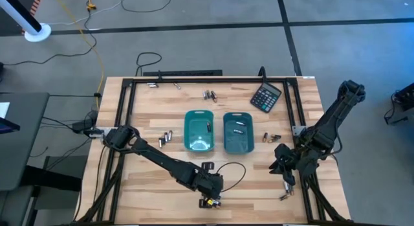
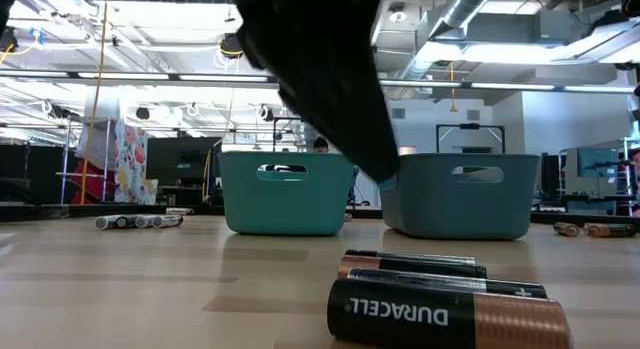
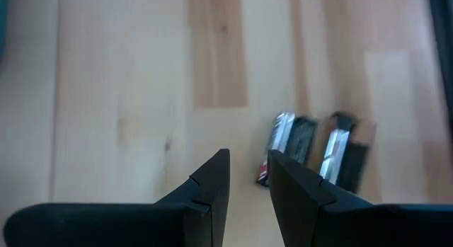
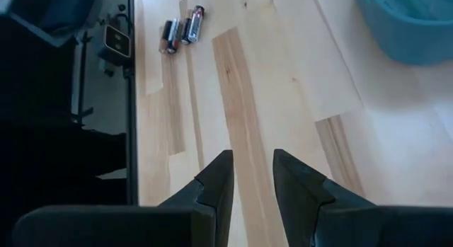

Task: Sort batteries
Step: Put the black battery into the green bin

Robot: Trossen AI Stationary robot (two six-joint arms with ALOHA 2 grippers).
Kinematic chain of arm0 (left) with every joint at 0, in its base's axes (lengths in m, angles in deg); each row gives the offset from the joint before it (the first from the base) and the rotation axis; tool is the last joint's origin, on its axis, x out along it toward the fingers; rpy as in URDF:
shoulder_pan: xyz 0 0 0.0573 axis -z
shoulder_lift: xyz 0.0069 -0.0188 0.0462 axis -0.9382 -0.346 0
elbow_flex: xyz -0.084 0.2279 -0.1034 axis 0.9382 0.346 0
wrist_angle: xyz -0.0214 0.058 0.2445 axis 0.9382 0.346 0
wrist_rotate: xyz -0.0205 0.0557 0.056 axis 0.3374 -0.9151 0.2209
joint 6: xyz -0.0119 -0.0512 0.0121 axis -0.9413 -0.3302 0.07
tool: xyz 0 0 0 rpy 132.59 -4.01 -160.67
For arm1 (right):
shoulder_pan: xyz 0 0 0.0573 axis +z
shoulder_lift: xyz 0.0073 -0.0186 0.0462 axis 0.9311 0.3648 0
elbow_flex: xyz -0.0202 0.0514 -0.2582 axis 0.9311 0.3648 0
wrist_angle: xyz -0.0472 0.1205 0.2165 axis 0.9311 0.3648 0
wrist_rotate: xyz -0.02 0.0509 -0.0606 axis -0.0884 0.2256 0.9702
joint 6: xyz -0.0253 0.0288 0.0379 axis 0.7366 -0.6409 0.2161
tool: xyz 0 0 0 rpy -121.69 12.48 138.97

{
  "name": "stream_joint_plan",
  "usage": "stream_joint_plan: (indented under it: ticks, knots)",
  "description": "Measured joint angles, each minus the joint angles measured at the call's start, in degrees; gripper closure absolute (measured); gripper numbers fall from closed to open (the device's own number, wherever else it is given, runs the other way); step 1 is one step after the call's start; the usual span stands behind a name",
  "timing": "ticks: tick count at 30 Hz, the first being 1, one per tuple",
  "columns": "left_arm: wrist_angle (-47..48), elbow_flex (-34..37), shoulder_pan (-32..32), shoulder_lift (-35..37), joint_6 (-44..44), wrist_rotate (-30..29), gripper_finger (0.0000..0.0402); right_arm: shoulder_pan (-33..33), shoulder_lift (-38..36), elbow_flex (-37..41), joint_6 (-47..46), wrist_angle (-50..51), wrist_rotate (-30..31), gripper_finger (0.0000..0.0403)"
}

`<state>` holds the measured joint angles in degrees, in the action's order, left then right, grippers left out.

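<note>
Here the left gripper (image 3: 248, 187) hangs low over the table (image 1: 162, 187) near its front edge, jaws open only a narrow gap and holding nothing. Just past its fingertips (image 3: 212, 180) lie four batteries (image 3: 311, 144) side by side — a little off to one side of the gap, not between the jaws.

The right gripper (image 4: 251, 180) waits over bare wood, its jaws also a little apart and empty. Four batteries (image 4: 180, 31) lie well ahead of it. More batteries are in both teal trays (image 1: 199, 131).

Open-plan lab: exposed ceiling ducts (image 2: 470, 9), strip lights, floor cables (image 1: 90, 32).
</note>
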<state>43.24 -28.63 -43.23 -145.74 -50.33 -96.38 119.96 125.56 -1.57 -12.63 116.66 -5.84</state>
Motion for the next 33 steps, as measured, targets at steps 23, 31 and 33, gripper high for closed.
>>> stream_joint_plan:
  ticks: [23,31,33]
  knots:
    - [-4.1,3.6,1.4,-0.3,-0.3,-0.3,0.0310,0.0,0.0,0.0,-0.2,-0.5,0.0,0.0287]
    - [-8.4,5.7,1.4,-0.2,-0.4,-0.5,0.0310,0.0,0.0,0.0,-0.5,-0.4,0.0,0.0287]
    - [-9.4,6.5,1.4,-0.2,-1.0,0.0,0.0310,0.0,0.0,0.0,-0.6,-0.5,0.0,0.0287]
